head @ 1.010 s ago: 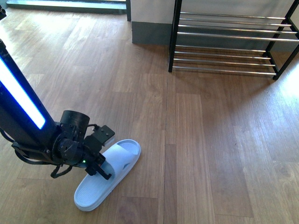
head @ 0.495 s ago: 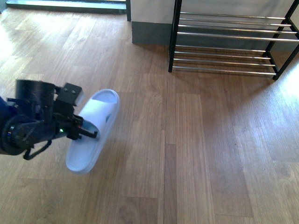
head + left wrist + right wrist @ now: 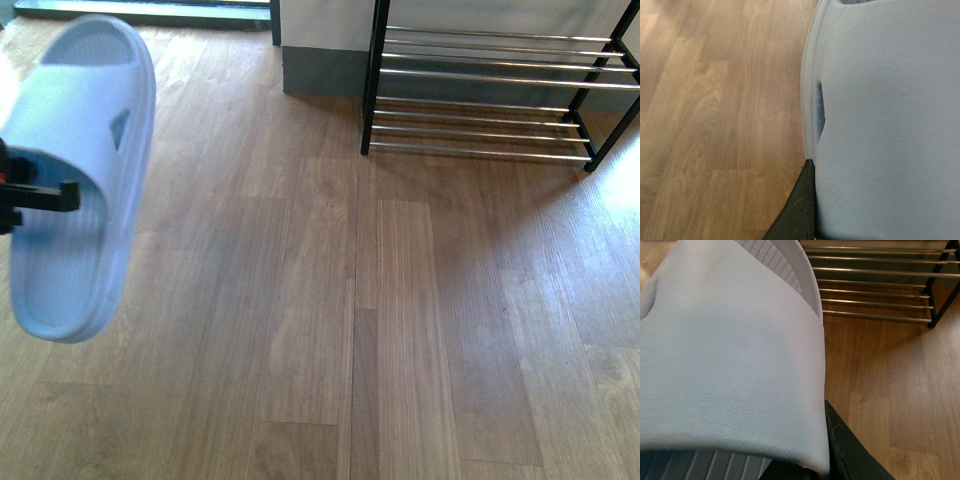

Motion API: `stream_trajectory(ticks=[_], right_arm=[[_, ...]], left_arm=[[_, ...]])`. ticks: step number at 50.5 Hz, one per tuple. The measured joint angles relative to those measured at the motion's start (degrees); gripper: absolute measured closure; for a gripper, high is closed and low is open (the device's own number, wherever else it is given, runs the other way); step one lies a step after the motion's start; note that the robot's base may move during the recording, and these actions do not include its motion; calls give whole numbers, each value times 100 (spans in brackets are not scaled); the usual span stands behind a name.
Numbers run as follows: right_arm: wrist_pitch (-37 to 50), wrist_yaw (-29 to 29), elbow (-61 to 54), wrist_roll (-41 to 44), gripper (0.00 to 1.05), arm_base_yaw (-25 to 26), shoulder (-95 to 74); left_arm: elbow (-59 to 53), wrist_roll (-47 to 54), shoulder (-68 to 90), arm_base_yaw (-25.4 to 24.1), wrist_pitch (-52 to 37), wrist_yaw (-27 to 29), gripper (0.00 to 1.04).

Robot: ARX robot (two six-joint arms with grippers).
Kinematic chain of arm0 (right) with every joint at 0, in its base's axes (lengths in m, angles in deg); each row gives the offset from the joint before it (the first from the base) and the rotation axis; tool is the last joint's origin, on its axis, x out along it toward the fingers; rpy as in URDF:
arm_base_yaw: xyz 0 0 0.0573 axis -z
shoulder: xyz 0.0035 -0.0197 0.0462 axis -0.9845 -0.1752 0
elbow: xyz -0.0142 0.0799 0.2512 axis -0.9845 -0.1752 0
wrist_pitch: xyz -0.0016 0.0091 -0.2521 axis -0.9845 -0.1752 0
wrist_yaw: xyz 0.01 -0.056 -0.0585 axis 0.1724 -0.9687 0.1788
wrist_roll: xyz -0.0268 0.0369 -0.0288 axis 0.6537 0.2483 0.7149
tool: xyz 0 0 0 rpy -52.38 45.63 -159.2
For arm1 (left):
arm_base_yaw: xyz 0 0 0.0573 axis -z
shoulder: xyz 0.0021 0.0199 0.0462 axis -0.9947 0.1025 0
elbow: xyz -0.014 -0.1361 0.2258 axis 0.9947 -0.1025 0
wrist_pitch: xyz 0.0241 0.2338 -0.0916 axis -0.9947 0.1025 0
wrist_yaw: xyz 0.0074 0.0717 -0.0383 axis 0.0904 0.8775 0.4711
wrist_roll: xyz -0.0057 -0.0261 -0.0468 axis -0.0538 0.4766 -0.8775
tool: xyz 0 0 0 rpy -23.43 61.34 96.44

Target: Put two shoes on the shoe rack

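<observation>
Left jaws: pinching the strap of a pale blue rubber slide [image 3: 70, 270]. One black finger [image 3: 797, 210] lies flat against the strap's outer face, and its partner is hidden underneath.
Right jaws: clamped on the strap of a second pale rubber slide [image 3: 725, 355]. One black finger [image 3: 845, 450] shows at the strap's edge, and the other is out of sight.
Left slide: in the air at 9 o'clock in the front view, hanging lengthwise from 12 to 6.
Right slide: fills the right wrist view and is absent from the front view.
Rack: the black metal shoe rack with chrome rods [image 3: 480, 73] stands at 1 o'clock, well apart from the left slide.
Floor: brown wooden planks [image 3: 400, 300].
Risk, swing: probably the soft strap lets a slide pivot in the grip, so its end may knock a rack post.
Risk, gaps: a slide set down tilted could slip between the rods.
Risk, crowding: both arms aiming at one tier might clash.
</observation>
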Motion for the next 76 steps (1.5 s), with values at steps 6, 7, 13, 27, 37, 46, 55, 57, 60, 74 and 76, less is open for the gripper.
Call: stream_trajectory(ticks=[6, 7, 13, 27, 37, 46, 55, 57, 60, 74, 76], right_arm=[[0, -2, 0, 0, 103, 2, 0], [0, -2, 0, 0, 103, 2, 0], [0, 0, 0, 0, 103, 0, 0], [0, 0, 0, 0, 103, 0, 0], [0, 0, 0, 0, 103, 2, 0], [0, 0, 0, 0, 103, 0, -2], [0, 20, 0, 0, 103, -15, 0], [0, 15, 0, 0, 103, -15, 0], [0, 17, 0, 0, 103, -15, 0], [0, 0, -4, -2, 103, -4, 4], [0, 0, -4, -2, 103, -4, 4]], left_arm=[[-358, -2, -1115, 79, 501, 175, 103], [-424, 0, -1344, 101, 612, 216, 103], [-693, 2, -2573, 210, 1335, 479, 103], [-776, 24, -3858, 310, 2087, 774, 103], [-780, 26, -3853, 315, 2116, 774, 103], [-782, 28, -3851, 315, 2116, 776, 103], [-782, 28, -3853, 315, 2116, 778, 103], [-782, 28, -3853, 315, 2116, 778, 103], [-785, 28, -3853, 315, 2118, 780, 103], [-789, 39, -3849, 337, 2118, 769, 103], [-789, 39, -3849, 337, 2118, 776, 103]])
